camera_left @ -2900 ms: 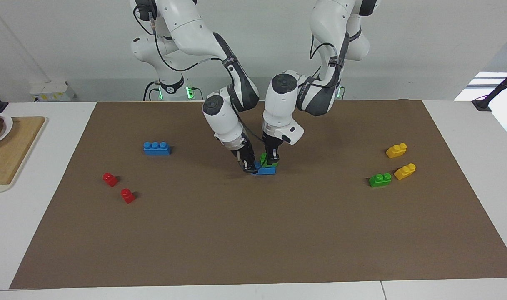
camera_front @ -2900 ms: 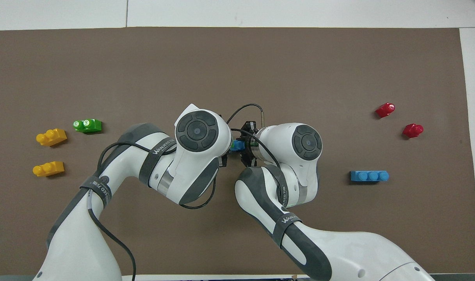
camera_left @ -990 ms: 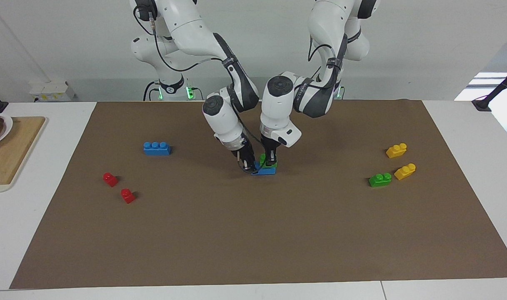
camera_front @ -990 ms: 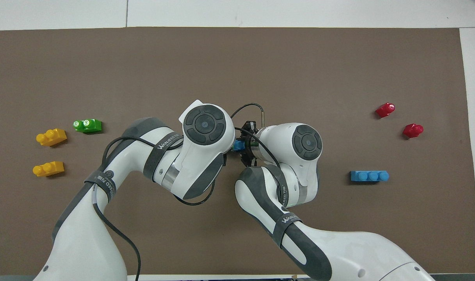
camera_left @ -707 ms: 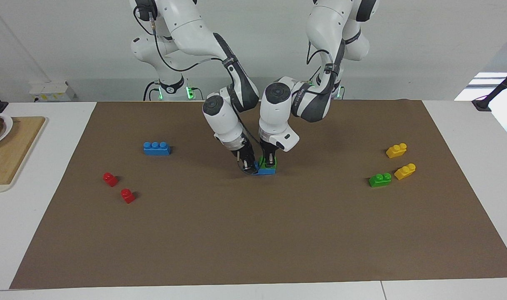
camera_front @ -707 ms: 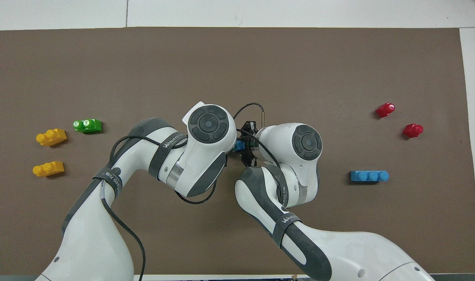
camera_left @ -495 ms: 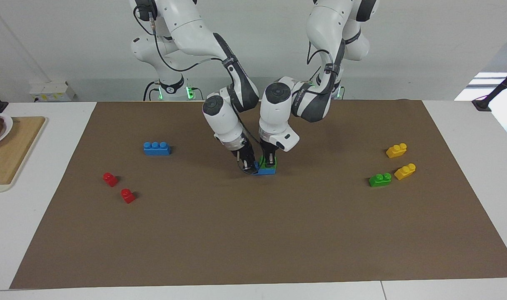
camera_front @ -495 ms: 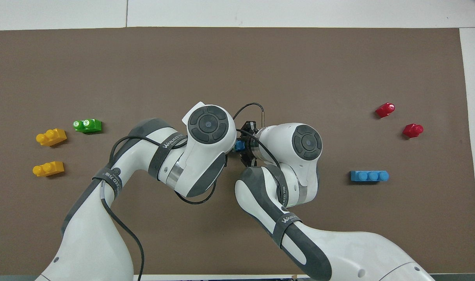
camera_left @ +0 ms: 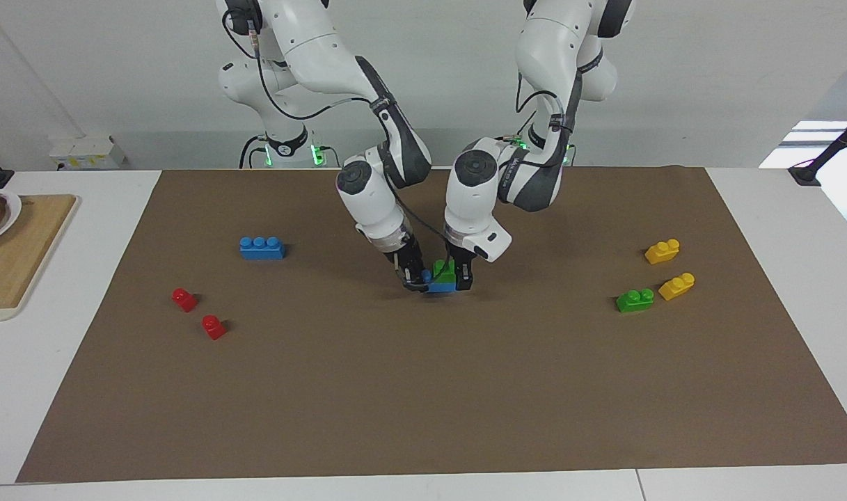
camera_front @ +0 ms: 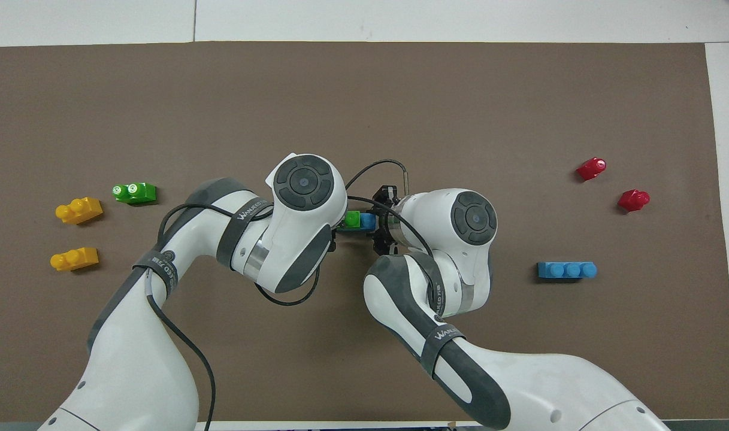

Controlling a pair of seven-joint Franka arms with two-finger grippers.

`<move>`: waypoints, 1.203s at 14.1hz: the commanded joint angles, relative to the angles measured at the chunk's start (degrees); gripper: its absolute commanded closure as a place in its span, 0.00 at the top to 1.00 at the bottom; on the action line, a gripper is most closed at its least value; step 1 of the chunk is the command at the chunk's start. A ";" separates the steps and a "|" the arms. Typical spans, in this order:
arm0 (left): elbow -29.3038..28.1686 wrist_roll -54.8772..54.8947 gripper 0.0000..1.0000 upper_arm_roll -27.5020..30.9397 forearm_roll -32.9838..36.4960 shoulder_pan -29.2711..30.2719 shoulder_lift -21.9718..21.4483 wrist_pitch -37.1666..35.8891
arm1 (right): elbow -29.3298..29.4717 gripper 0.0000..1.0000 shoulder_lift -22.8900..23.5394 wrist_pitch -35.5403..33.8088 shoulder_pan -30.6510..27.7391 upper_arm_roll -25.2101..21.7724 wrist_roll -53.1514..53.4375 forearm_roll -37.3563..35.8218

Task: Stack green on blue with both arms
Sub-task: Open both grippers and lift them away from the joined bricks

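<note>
- green brick (camera_left: 444, 270) is sitting on top of the blue brick (camera_left: 438, 286) right in the middle of the brown mat (camera_left: 423, 390), and from overhead the green brick (camera_front: 352, 219) shows beside one bare blue stud (camera_front: 368, 220).
- the green one covers the blue brick's end toward the left arm's side; the bare stud is at the end toward the right arm's side.
- left gripper (camera_left: 464, 277) is down at the stack, hugging the green brick's end; i can't tell whether it is clamped or loose.
- right gripper (camera_left: 413, 280) is low at the blue brick's bare end, tilted in toward the stack; can't tell whether its fingers are together or apart.
- from overhead both wrists crowd over the stack, so only a sliver of the two bricks peeks out between them.
- looking outward: a second blue three-stud brick (camera_left: 262, 248) lies alone on the mat toward the right arm's end, well apart from the stack.
- two small red bricks (camera_left: 184, 299) (camera_left: 214, 326) sit near each other at that same end, farther from the robots than the spare blue one.
- toward the left arm's end, a second green brick (camera_left: 635, 300) lies just beside a yellow brick (camera_left: 676, 286), with another yellow brick (camera_left: 662, 251) nearer to the robots.
- off the mat at the right arm's end, a wooden board (camera_left: 16, 256) rests on the white table (camera_left: 778, 209), with a plate (camera_left: 9, 216) at its corner.
</note>
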 commanded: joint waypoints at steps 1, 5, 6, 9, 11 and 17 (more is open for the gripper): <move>-0.86 2.41 1.00 0.12 0.15 3.28 -5.18 -1.93 | -0.33 0.94 -0.54 -0.37 -1.95 0.30 -0.92 2.58; 1.95 9.33 1.00 0.12 0.15 7.32 -7.65 -8.42 | 0.37 1.00 -2.82 -3.35 -5.03 0.30 -1.09 3.55; 1.95 13.45 1.00 0.12 0.15 8.03 -8.87 -10.10 | 0.99 1.00 -3.70 -5.36 -6.17 0.30 -1.18 3.55; 1.69 25.58 1.00 0.12 0.15 10.31 -11.87 -15.02 | 2.74 1.00 -6.86 -9.69 -8.98 0.13 -1.97 3.20; 1.34 31.56 1.00 0.12 0.06 11.46 -13.45 -17.13 | 4.24 1.00 -8.53 -11.44 -11.17 -0.05 -4.24 2.41; 0.20 50.28 1.00 0.12 -0.37 18.48 -19.34 -21.36 | 10.55 1.00 -10.39 -18.02 -18.74 -0.32 -25.57 -5.22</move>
